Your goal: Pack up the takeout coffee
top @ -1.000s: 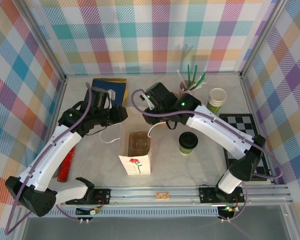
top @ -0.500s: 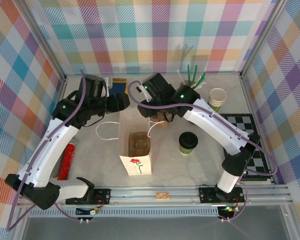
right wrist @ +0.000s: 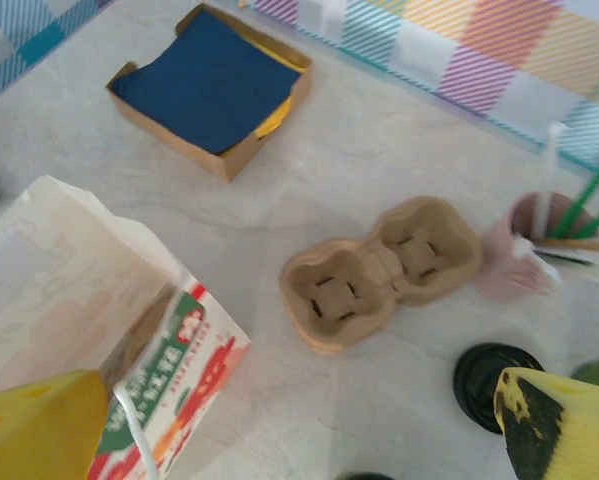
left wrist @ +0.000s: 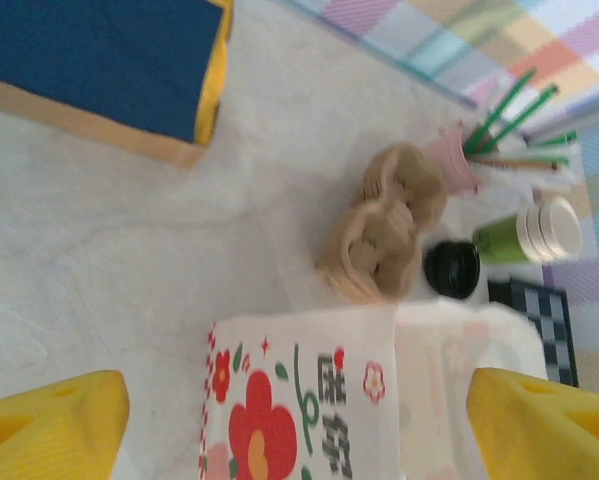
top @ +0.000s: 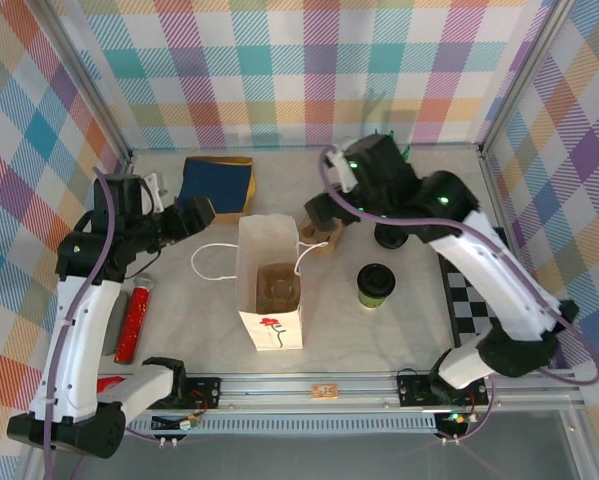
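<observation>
The takeout coffee point(top: 376, 285) stands upright on the worktop point(top: 344, 335) with its black lid on. It is just right of the paper bag point(top: 271, 330) and does not touch it. No end effector holds it.

Markings: the bag's front carries a red flower print point(top: 269, 324). In the left wrist view, dark characters point(left wrist: 331, 405) sit beside that flower, too blurred to read. In the right wrist view, the red and green print on the bag's side point(right wrist: 179, 355) is also unreadable.

The cardboard cup carrier point(top: 319, 238) lies behind the bag's right corner. The blue napkin box point(top: 219, 180) is at the rear left.

My left end effector point(top: 194, 216) is released, fingers spread wide, left of the bag. My right end effector point(top: 321, 215) is released too, above the carrier.

Change from one second ago: both end effectors were narrower and close together over the bag's rear edge. They have since opened and drawn apart. The coffee and bag have kept their places.
</observation>
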